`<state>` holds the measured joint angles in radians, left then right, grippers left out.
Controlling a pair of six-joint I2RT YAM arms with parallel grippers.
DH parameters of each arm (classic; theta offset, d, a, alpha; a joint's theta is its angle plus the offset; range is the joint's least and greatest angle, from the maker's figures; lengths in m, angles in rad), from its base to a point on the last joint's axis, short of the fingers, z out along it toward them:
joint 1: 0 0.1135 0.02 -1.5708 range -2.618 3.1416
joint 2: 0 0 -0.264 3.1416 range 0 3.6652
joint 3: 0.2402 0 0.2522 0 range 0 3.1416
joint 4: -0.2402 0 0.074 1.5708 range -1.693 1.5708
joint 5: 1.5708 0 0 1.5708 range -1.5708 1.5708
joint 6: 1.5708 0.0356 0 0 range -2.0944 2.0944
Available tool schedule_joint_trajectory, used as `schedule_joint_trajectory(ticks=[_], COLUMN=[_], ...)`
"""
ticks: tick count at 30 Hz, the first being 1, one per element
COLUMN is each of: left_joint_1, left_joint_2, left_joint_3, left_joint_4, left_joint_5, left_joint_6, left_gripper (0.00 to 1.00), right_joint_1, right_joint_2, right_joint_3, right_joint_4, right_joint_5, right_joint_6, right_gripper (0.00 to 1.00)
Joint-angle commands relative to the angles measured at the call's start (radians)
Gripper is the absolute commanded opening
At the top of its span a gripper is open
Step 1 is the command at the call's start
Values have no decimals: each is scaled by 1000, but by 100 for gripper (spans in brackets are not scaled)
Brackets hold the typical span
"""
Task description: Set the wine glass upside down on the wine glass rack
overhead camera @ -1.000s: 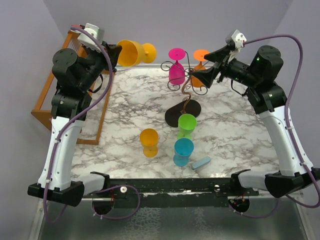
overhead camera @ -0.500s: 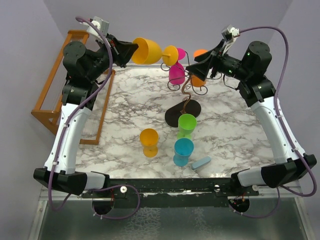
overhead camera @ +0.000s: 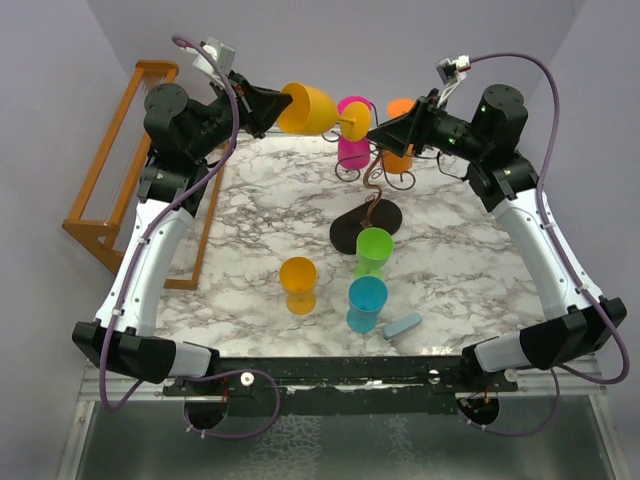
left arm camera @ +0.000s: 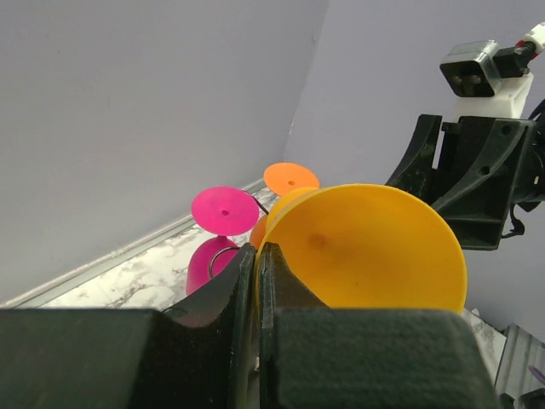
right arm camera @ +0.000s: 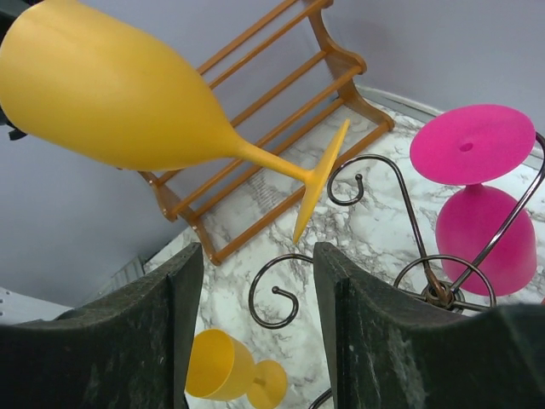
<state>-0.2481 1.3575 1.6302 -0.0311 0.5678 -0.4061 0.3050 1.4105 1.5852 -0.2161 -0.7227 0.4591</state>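
Note:
My left gripper [overhead camera: 283, 100] is shut on the rim of a yellow wine glass [overhead camera: 306, 108], which it holds on its side in the air. The glass's foot [overhead camera: 347, 121] points right at the wine glass rack [overhead camera: 365, 228], a dark wire tree on a black oval base. In the left wrist view the jaws of the left gripper [left arm camera: 256, 256] pinch the yellow bowl's [left arm camera: 366, 247] edge. My right gripper [right arm camera: 258, 256] stands open just short of the foot [right arm camera: 319, 183], with nothing between its fingers, over a curled rack arm [right arm camera: 250, 290].
A pink glass [overhead camera: 353, 142] and an orange glass [overhead camera: 398, 155] hang upside down on the rack. Green [overhead camera: 374, 250] and blue [overhead camera: 366, 303] glasses, another yellow glass [overhead camera: 298, 285] and a pale blue block [overhead camera: 403, 325] sit on the marble. A wooden rack [overhead camera: 125, 170] stands at left.
The left arm has carried the yellow glass to the right, up to the rack. The right gripper has come left to meet the glass's foot, and its jaws have narrowed.

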Motion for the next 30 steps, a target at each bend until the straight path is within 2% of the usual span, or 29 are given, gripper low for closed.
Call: schedule_joint_trajectory(ticks=[1,5,14,26,30], left_joint_1=[-12,-23,-32,-53,-59], left_joint_2=[0,4,4,-3,-3], left_joint_3=[-1,-2,-12,-17,-18], left_joint_4=[52,51,57,32,31], left_joint_5=[29,36,37,15,14], left_joint_6=[-9,-3,6,56,58], left_gripper=[0,0,0,0,0], right_joint_1=[10,14,19,18,19], right_joint_2=[20,35,55,88,95], right_joint_3=[-5,-5,7,24,25], right_joint_4=[5,6,-6,-2,-3], right_joint_5=[57,77,106,97,106], right_joint_6=[29,41,48,86,87], right_gripper=[52,47,29,25,16])
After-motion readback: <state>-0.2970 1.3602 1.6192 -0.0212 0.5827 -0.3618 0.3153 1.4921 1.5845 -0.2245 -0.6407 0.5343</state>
